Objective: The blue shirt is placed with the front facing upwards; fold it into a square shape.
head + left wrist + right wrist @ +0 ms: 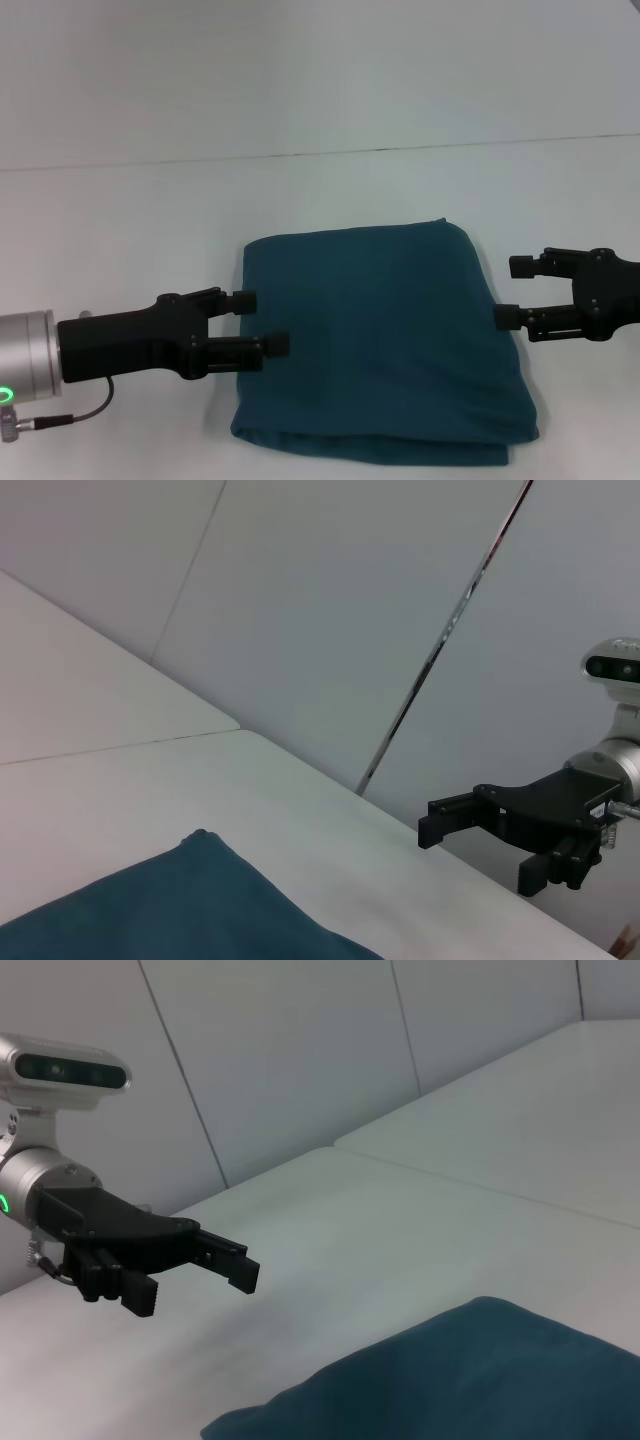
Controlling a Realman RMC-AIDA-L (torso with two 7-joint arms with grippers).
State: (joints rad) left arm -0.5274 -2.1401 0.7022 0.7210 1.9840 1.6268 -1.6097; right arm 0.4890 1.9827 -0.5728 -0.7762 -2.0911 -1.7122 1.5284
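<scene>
The blue shirt (pixel 378 340) lies on the white table (pixel 120 230) as a folded, roughly square teal bundle. Stacked layers show along its near edge, and no lettering shows. My left gripper (pixel 262 322) hovers at the shirt's left edge, open, with nothing between its fingers. My right gripper (pixel 512 291) hangs just off the shirt's right edge, also open and empty. A corner of the shirt (pixel 170 910) shows in the left wrist view, with the right gripper (pixel 480 852) beyond it. In the right wrist view the shirt (pixel 470 1370) fills the near corner, and the left gripper (pixel 195 1282) is beyond it.
A thin seam (pixel 400 148) runs across the table behind the shirt. Pale wall panels (pixel 330 610) stand past the table's edges. Bare tabletop lies on every side of the shirt.
</scene>
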